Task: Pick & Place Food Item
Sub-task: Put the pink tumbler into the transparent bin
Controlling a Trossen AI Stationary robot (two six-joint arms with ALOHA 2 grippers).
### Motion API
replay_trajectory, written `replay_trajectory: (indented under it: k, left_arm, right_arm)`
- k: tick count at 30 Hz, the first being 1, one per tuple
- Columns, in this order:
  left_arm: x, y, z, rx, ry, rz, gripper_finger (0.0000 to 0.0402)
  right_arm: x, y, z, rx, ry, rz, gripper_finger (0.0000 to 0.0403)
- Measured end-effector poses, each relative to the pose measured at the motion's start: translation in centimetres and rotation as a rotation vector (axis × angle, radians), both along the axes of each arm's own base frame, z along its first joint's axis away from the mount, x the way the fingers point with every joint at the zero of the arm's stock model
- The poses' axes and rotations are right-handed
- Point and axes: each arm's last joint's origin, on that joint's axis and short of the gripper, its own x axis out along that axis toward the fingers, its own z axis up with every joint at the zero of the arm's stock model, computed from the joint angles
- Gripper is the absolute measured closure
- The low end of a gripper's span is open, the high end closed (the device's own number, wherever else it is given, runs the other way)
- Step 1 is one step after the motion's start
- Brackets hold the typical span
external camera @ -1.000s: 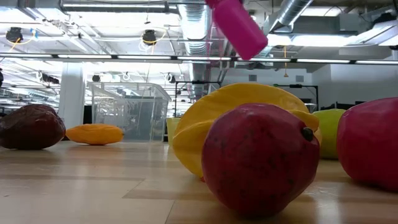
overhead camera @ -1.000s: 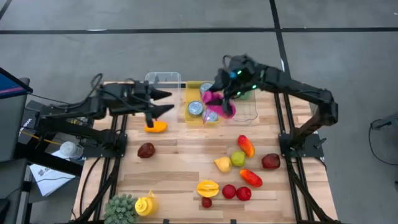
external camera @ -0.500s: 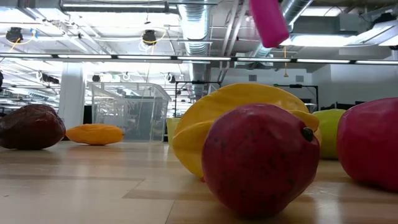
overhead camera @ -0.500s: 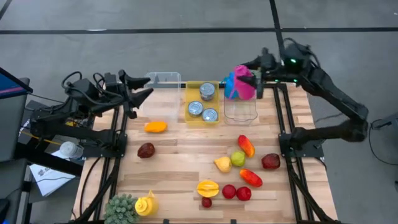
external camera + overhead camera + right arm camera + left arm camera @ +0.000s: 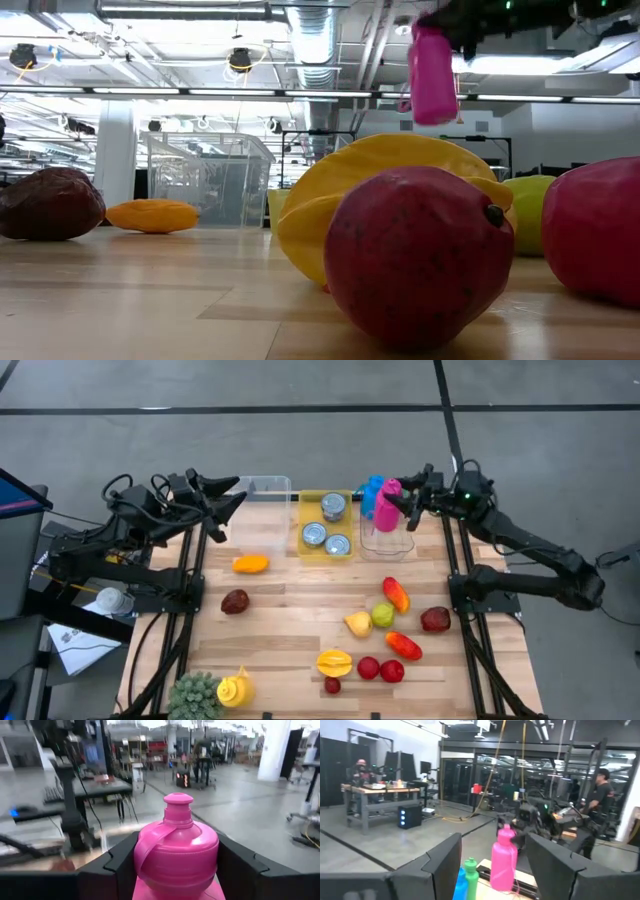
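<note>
Pink plastic, smooth and shiny: that is the bottle (image 5: 387, 504) my right pincer (image 5: 402, 506) has hold of. I see no words or labels on it. It is round with a wide shoulder, a narrow cap and a carry loop at the neck. In the right wrist view the two dark fingers (image 5: 118, 865) press on both sides of the bottle's body, so the pincer is closed partway around it.

I will use the clear bin (image 5: 386, 532) as my landmark. The pink bottle hangs upright over its far edge, lifted off the wooden worktop (image 5: 290, 620). A blue bottle (image 5: 372, 493) stands just beside the pink one. Just left of the clear bin is a yellow tray (image 5: 325, 525) with three round metal cans (image 5: 314, 534); I cannot read their tops.

Farther left of the bin, my left pincer (image 5: 228, 495) hangs above the worktop's far left part with its fingers apart, holding nothing. An orange fruit (image 5: 250, 564) lies nearer than it.

On the near side of the bin lie smooth fruits: a red and orange one (image 5: 396, 594), a green one (image 5: 383, 614) and a dark red one (image 5: 435, 620).
</note>
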Motion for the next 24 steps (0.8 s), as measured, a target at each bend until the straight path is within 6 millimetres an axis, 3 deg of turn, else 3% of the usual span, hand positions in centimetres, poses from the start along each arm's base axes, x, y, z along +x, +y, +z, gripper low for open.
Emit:
replay_trajectory:
  k: [7, 13, 24]
  left_arm:
    - [0.4, 0.3, -0.2, -0.003, 0.015, 0.019, 0.0192]
    - [0.9, 0.8, -0.4, -0.006, 0.033, 0.049, 0.0192]
    - [1.6, 1.4, -0.7, -0.01, 0.053, 0.075, 0.0192]
  right_arm:
    - [0.2, -1.2, -5.0, -0.023, 0.026, -0.162, 0.0191]
    - [0.1, -1.7, -7.8, -0.012, -0.045, -0.184, 0.0191]
    - [2.4, -3.1, -10.5, 0.012, 0.01, -0.201, 0.0189]
